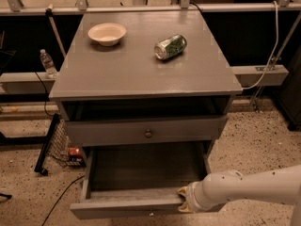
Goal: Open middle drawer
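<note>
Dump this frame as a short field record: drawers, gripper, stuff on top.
middle drawer: pulled well out, inside of the box showing
gripper: at the right end of that drawer's front edge, arm coming in from the right
upper drawer: pushed in, round knob at centre
cabinet top: bowl back left, upright; can lying on its side, right of the bowl
ledge: water bottle standing left of the cabinet

The grey surface point(141, 74) carries a white bowl point(107, 33) and a green can point(170, 46) on its side; the gripper point(184, 199) sits lower, at an open drawer point(127, 206).
</note>
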